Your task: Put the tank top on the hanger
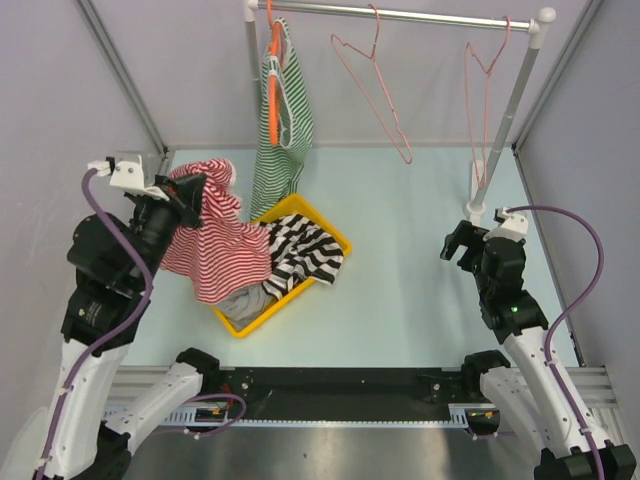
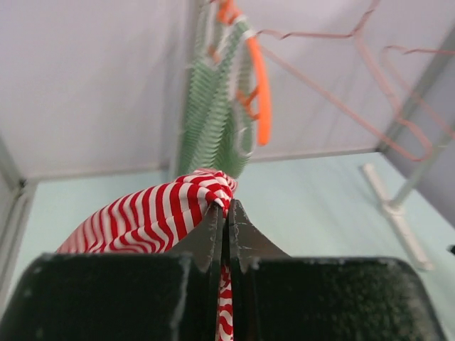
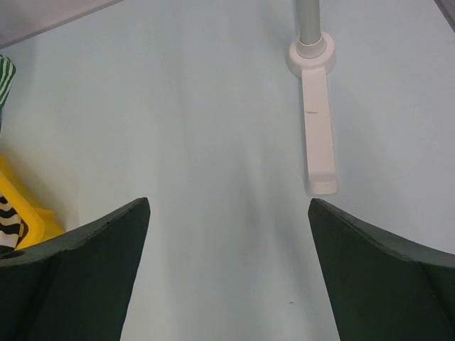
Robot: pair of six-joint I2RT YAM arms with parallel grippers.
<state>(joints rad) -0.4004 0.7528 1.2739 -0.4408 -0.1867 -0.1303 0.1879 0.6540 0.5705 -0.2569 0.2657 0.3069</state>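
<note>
The red-and-white striped tank top [image 1: 215,245] hangs from my left gripper [image 1: 195,190], its lower part draped over the yellow bin's left side. In the left wrist view the gripper [image 2: 227,207] is shut on a bunched fold of the tank top [image 2: 156,213]. Two thin pink wire hangers hang bare on the rail, one in the middle [image 1: 405,152] and one at the right [image 1: 468,100]; the middle hanger also shows in the left wrist view [image 2: 341,103]. My right gripper [image 1: 462,243] is open and empty, low over the table at the right [image 3: 227,206].
A green-and-white striped top [image 1: 283,130] hangs on an orange hanger at the rail's left end. The yellow bin [image 1: 322,220] holds a black-and-white striped garment [image 1: 305,250] and grey cloth [image 1: 245,300]. The rack's right post [image 1: 510,110] and its foot [image 3: 318,121] stand near my right gripper.
</note>
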